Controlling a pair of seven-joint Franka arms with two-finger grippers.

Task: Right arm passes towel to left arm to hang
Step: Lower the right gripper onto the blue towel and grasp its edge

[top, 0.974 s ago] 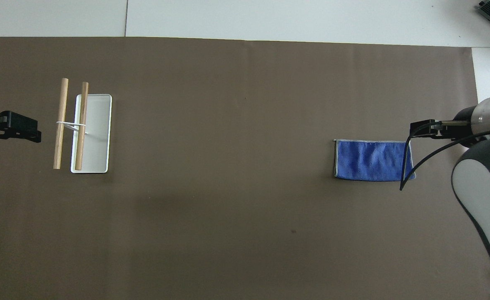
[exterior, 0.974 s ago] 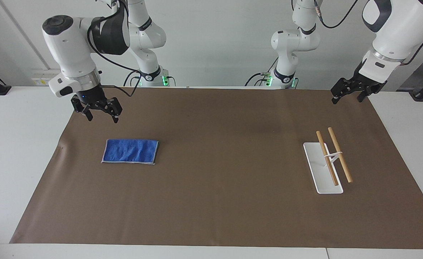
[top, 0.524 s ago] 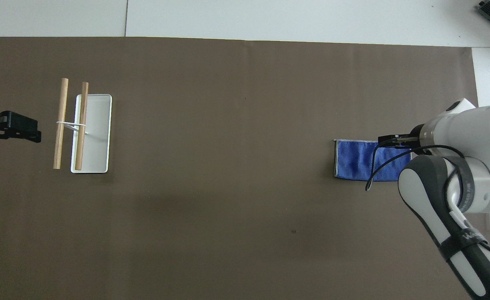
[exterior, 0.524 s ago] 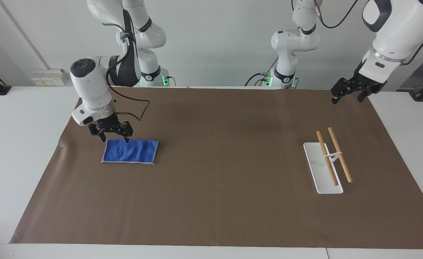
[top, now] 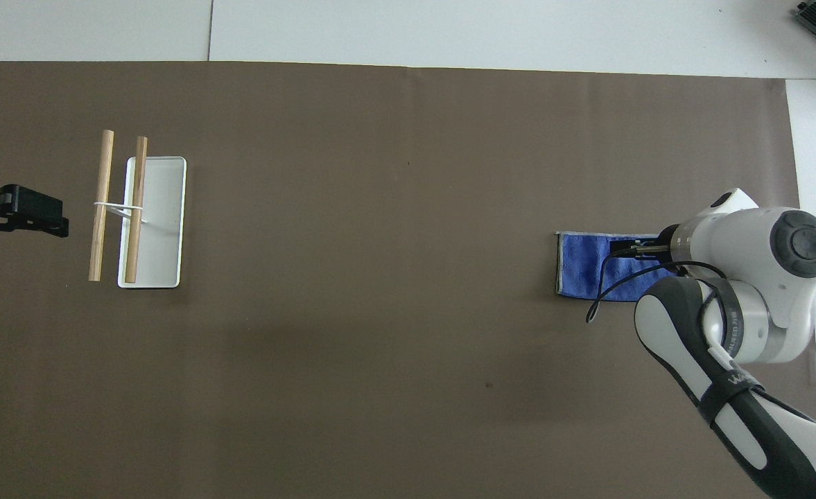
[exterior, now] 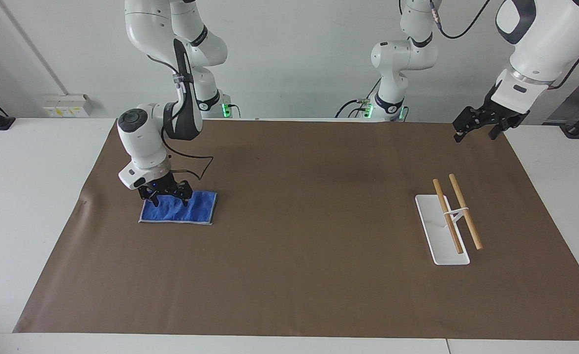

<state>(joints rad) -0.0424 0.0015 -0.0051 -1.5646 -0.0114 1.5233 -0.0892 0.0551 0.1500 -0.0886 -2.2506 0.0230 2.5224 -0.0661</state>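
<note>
The towel (exterior: 183, 210) lies flat on the brown mat (exterior: 294, 275), toward the right arm's end of the table. It is a small blue cloth with a pale edge, and its long side runs along the length of the table. It is not lifted; all of it rests on the mat.

The right gripper (exterior: 167, 198) is down at the towel, about midway across its width and near the end of the towel that points to the right arm's end of the table. Its 2 fingers stand apart, with blue cloth showing between them, and the tips are at the cloth. It has not closed on the towel. In the overhead view the right arm (top: 747, 277) covers that end of the towel, and its loose black cable (top: 612, 287) hangs in a loop over the cloth.

The left gripper (exterior: 476, 129) hangs in the air over the mat at the left arm's end, about midway across the table's width, and the left arm (exterior: 535, 44) waits there. Its fingers are spread and hold nothing.

The rack (exterior: 449, 221) stands on the mat toward the left arm's end, well apart from the towel. It has a white flat base and 2 wooden bars side by side.
</note>
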